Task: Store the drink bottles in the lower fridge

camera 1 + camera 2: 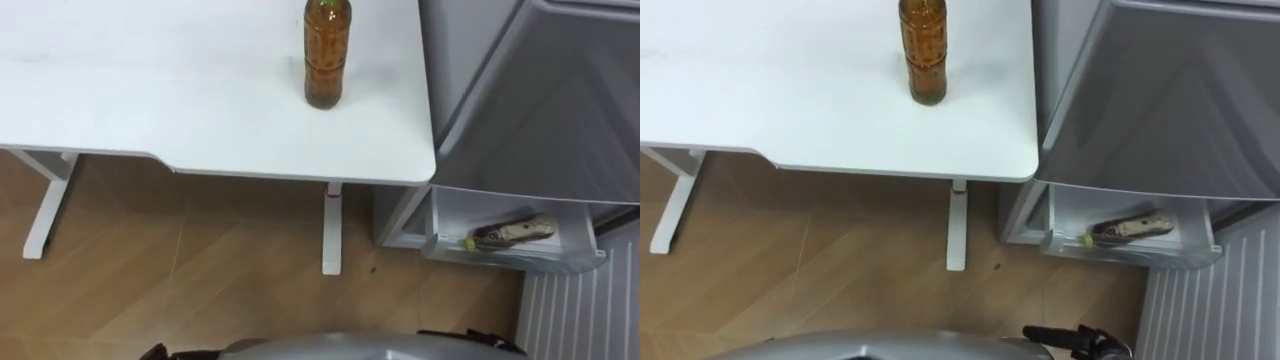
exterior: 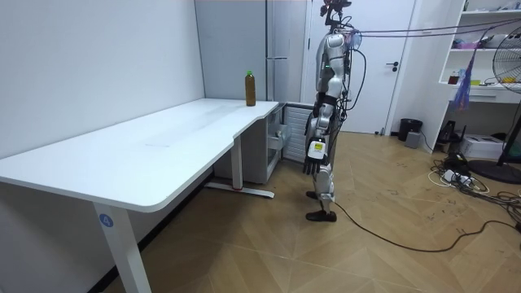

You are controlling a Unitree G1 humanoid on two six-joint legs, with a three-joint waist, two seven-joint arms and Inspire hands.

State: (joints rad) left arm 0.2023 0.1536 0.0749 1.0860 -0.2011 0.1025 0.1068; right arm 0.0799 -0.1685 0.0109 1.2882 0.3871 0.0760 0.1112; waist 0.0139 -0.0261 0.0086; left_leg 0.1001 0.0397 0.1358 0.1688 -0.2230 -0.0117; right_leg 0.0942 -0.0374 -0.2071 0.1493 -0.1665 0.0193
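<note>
Near the desk's [image 1: 200, 120] edge beside the fridge [image 1: 540, 100], the tea bottle [image 1: 327, 55] stands upright, straight ahead and well apart from the left hand [image 2: 315, 155] hanging at the hip; its fingers are open. Another bottle [image 1: 515, 232] lies in the open lower drawer [image 1: 590, 245].

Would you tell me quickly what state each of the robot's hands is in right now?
Left hand: open, hanging empty at its side.
Right hand: cannot be told.
</note>
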